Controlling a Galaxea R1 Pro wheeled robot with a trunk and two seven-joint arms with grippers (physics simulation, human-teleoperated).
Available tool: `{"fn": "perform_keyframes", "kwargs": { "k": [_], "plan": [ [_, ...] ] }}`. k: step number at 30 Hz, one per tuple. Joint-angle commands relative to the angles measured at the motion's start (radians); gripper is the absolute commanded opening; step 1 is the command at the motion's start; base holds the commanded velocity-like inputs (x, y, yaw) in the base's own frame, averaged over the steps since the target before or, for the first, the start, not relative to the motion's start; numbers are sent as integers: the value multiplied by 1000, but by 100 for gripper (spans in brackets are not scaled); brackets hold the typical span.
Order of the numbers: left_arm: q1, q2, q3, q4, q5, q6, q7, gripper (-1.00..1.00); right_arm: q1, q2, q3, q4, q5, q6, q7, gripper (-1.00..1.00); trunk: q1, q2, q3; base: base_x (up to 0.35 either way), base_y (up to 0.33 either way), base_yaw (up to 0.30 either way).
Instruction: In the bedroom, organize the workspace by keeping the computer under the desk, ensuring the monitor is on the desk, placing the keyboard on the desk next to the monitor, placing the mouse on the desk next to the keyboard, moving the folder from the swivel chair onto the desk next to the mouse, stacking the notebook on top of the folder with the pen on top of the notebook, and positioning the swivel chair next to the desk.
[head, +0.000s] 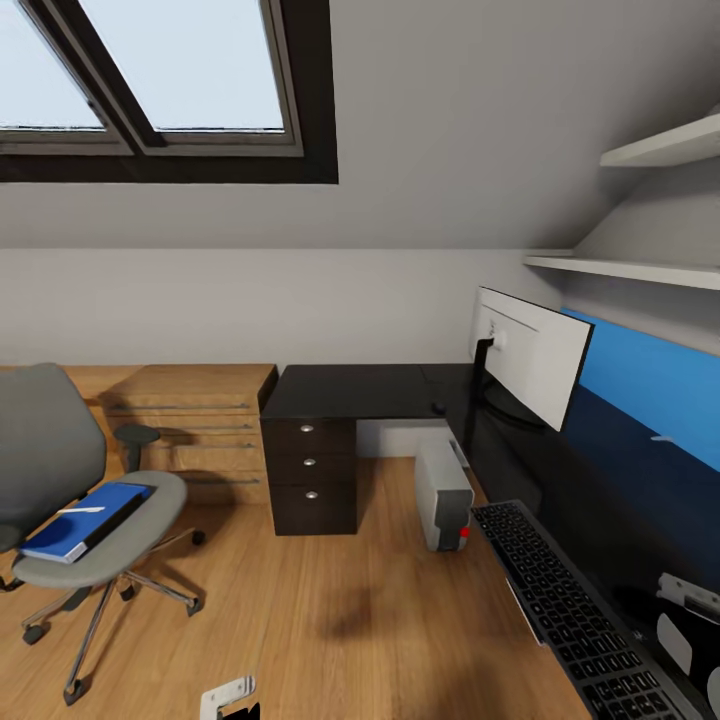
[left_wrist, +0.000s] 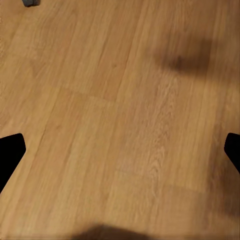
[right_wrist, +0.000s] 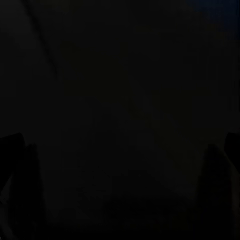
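Here, an attic bedroom under a sloped ceiling with a skylight (head: 160, 70) at upper left; wooden floor (head: 330, 600) below. Along the right wall, the desk (head: 350, 392), L-shaped with a glossy black top, its dark three-drawer unit (head: 310, 478) standing at the left end of the short leg. On the desk, the monitor (head: 530, 365), white back turned this way, upright on a thin black stand; beside its base a small dark thing, perhaps the mouse (head: 438, 407), too small to tell for sure. Nearer, on the desk's long leg, the keyboard (head: 580, 615), dark grey, lying lengthwise, well apart from the monitor. On the floor under the desk's edge, the computer (head: 442, 495), a light grey tower with a red spot low on its front. At left, the swivel chair (head: 70, 480), well apart from the desk; on its seat the folder (head: 85, 520), bright blue, with something thin and white lying on top. Behind the chair, a low oak chest (head: 195, 420) against the wall. Two white shelves (head: 640, 268) high on the right. Left gripper (left_wrist: 120, 150) over bare floor, fingertips (left_wrist: 10, 150) spread wide, holding nothing. Right gripper (right_wrist: 120, 165) against a dark surface, fingers dim but set far apart, nothing visible between them.
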Motion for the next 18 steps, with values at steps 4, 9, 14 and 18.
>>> {"fn": "perform_keyframes", "kwargs": {
  "k": [4, 9, 14, 18],
  "plan": [
    [-1, -1, 5, 0, 1, -3, 0, 100, 0, 0, 2, 37, 6, 10, -2, 100, 0, 0, -1, -17, 0, 0],
    [-1, -1, 5, 0, 1, -3, 0, 100, 0, 0, 2, 37, 6, 10, -2, 100, 0, 0, -1, -62, 60, 0],
    [-1, -1, 5, 0, 1, -3, 0, 100, 0, -1, 2, 37, 6, 10, -2, 100, 0, 0, -1, -35, 35, 0],
    [-1, -1, 5, 0, 1, -3, 0, 100, 0, -1, 2, 37, 6, 10, -3, 100, 0, 0, -1, -7, 7, 0]
  ]
}}
